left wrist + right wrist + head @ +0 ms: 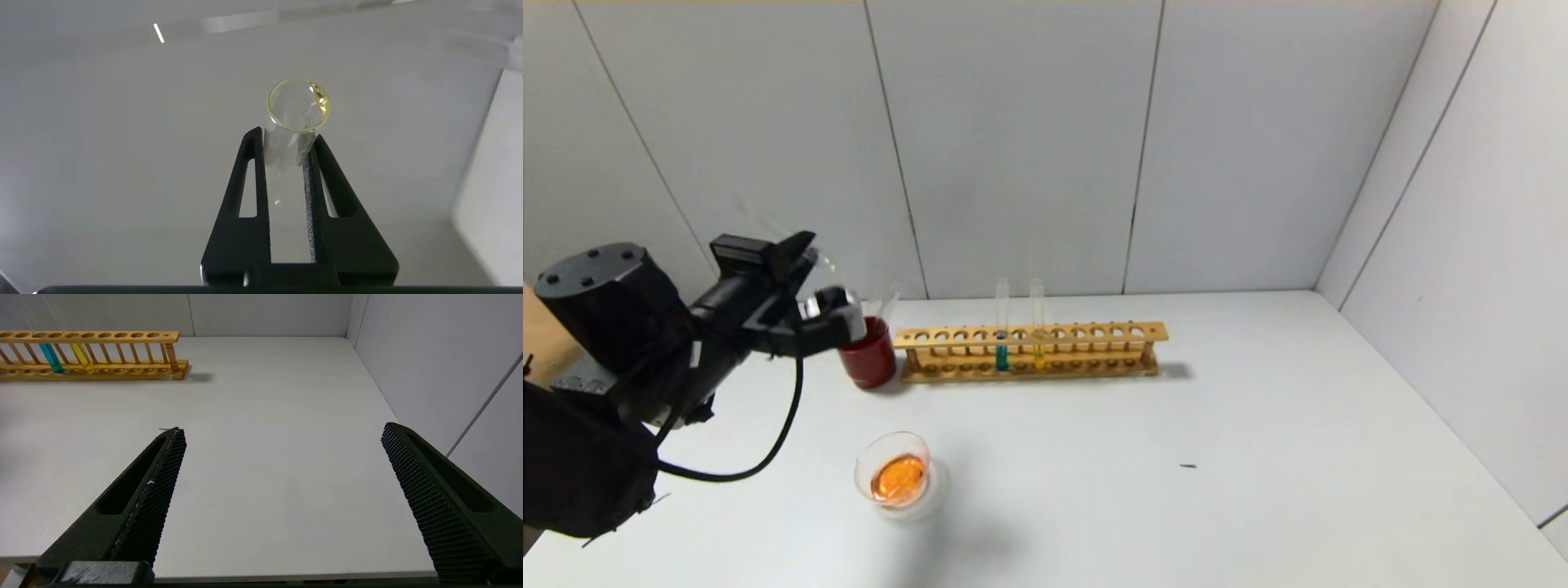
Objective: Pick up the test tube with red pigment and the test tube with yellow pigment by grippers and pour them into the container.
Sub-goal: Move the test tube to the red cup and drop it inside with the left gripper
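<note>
While raised at the left of the head frame, left gripper [805, 282] clamped on a clear test tube [295, 118], nearly empty, yellow residue at its rim; mouth of the tube facing the wrist camera, body pinched between the two black fingers [253, 163]. Held above and just left of the dark red cup [869, 353], an empty glass tube [888, 304] leaning out of that cup.

Right of the cup, along the middle of the head frame: wooden rack [1029, 351] with two upright tubes side by side, teal-liquid tube [1001, 335] on the left, test tube with yellow pigment [1037, 327] just beside it on the right.

Lower centre-left of the head frame: container [896, 476], a clear glass dish on the white table [1258, 457], holding orange liquid; well apart from the rack and below the cup in the picture.

Right gripper [282, 465] seen only in its wrist frame: fingers spread wide, nothing between them, over bare table, rack in the upper left of that frame.
</note>
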Available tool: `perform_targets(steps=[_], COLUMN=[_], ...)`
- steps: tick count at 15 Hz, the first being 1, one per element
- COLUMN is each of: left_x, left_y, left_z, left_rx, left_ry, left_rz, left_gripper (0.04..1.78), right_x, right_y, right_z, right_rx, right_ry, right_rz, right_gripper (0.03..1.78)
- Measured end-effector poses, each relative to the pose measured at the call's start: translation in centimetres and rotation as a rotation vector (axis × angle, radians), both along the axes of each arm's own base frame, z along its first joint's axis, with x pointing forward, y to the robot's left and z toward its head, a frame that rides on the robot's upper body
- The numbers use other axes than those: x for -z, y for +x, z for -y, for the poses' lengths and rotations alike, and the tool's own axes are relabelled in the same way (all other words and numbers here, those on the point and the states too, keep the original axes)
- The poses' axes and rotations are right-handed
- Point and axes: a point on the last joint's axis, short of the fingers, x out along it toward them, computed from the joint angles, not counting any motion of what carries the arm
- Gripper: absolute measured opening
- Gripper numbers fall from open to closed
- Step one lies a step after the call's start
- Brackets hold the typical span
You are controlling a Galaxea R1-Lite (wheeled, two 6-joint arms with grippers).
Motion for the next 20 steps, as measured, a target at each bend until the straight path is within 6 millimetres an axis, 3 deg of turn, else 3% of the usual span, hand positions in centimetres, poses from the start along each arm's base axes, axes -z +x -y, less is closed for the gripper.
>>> perform_targets(steps=[4,9,11,20], left_x=[-3.4,-3.4,-3.0,0.4], left_y=[1.5,2.0,2.2,4.6], left_z=[0.5,1.4,1.3,0.7], left_rx=[-0.114,-0.024,0.009,-0.052], left_ry=[-0.55,-1.13,-1.244,-1.445], left_rz=[-0.078,-0.23,-0.303,-0.376], left_gripper=[0.3,0.3,0.3,0.3], right_x=[0.0,0.0,0.0,0.0], right_y=[0.0,0.0,0.0,0.0], right_z=[0.0,0.0,0.0,0.0], right_rx=[0.0,0.0,0.0,0.0], right_ry=[0.0,0.0,0.0,0.0], right_rz=[0.0,0.0,0.0,0.0], right_gripper=[1.75,1.75,1.75,1.75])
